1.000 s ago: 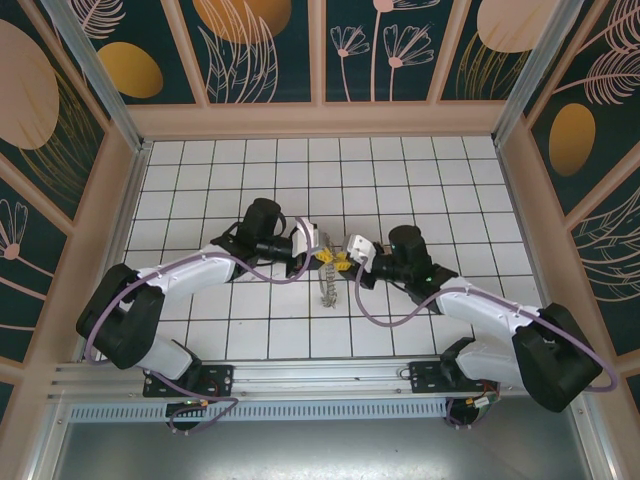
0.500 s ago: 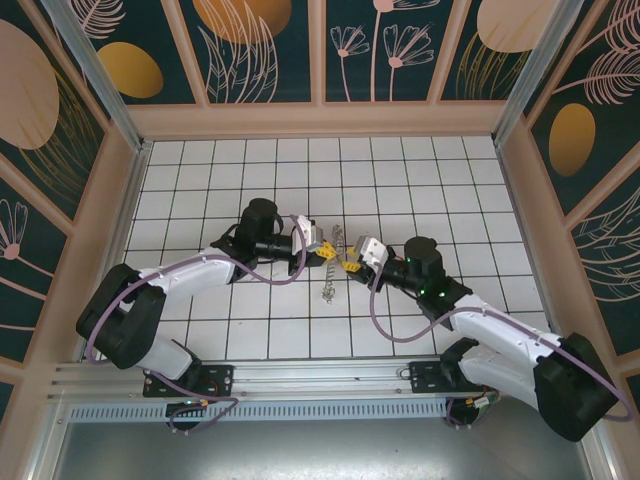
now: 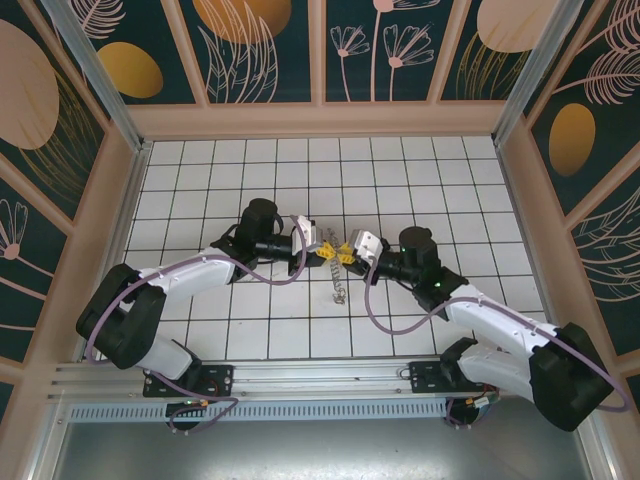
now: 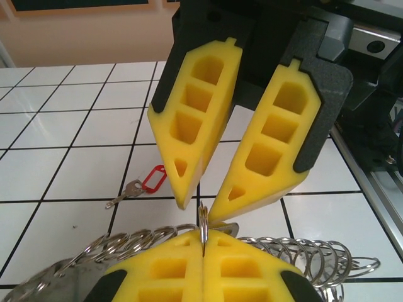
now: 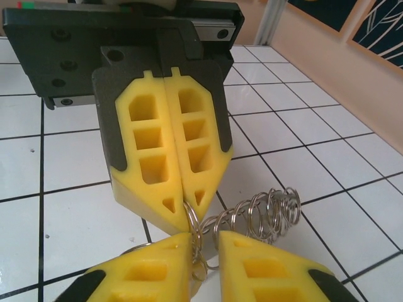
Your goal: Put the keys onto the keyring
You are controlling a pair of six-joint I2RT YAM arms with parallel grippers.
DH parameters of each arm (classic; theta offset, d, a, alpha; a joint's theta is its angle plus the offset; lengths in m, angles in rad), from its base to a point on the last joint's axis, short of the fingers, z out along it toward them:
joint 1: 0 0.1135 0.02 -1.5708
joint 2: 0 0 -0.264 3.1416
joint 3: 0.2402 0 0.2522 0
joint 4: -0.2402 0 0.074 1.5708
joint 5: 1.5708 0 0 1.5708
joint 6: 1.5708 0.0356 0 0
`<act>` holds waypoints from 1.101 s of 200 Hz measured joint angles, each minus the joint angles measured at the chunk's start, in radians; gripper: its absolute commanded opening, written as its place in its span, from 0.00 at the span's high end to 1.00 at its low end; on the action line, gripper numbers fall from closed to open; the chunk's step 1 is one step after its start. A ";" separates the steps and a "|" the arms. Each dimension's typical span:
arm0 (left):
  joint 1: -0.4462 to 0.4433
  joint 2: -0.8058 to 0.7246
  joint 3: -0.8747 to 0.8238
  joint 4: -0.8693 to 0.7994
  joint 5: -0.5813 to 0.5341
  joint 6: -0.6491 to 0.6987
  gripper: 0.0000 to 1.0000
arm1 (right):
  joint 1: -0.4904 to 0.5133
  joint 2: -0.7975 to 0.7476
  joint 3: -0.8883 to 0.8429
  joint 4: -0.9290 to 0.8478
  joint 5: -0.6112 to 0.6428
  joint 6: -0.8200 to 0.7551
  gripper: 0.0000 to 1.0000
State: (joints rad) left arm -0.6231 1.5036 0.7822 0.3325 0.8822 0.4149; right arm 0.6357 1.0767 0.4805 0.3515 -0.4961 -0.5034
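Note:
My left gripper (image 4: 203, 236) is shut on one small metal ring of the keyring (image 4: 302, 251), whose other rings fan out to both sides. Facing it tip to tip, my right gripper (image 4: 198, 211) has its yellow fingers a little apart, with that pinched ring standing in the gap. In the right wrist view the right gripper (image 5: 203, 242) straddles the ring below the closed left gripper (image 5: 187, 211), and the keyring (image 5: 264, 214) coils away to the right. A key with a red tag (image 4: 143, 183) lies flat on the tiles. From above, the grippers (image 3: 322, 248) (image 3: 346, 252) meet mid-table and the keyring (image 3: 338, 283) hangs below.
White tiled table floor (image 3: 250, 170) spreads out on all sides, closed in by peach walls (image 3: 320, 120) at the back and sides. A metal rail (image 3: 320, 375) runs along the near edge by the arm bases.
The right gripper drew back to the right half a second ago and has come in again to the left gripper's tips. The keyring's hanging part swung slightly right. The left gripper stayed shut.

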 measured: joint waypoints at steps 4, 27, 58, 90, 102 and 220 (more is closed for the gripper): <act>0.000 0.000 0.000 0.000 -0.001 0.000 1.00 | 0.000 0.007 0.004 -0.001 -0.003 0.000 0.89; 0.002 0.000 0.000 -0.008 -0.013 0.002 1.00 | 0.000 0.030 0.012 0.000 -0.010 -0.017 0.95; 0.003 0.000 0.000 -0.014 -0.018 0.002 1.00 | 0.000 0.033 0.013 0.000 -0.013 -0.019 0.95; 0.003 0.000 -0.012 0.010 -0.010 -0.007 1.00 | -0.011 0.033 -0.002 0.021 -0.034 -0.011 0.93; 0.003 0.000 -0.017 0.017 -0.002 -0.011 1.00 | -0.013 0.033 -0.008 0.033 -0.045 -0.010 0.93; 0.000 0.032 0.079 -0.202 -0.052 0.121 0.86 | -0.019 0.065 0.066 -0.125 -0.053 -0.045 1.00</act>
State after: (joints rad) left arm -0.6231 1.5352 0.8612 0.1303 0.8299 0.5358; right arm 0.6170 1.1416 0.5461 0.2268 -0.5495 -0.5484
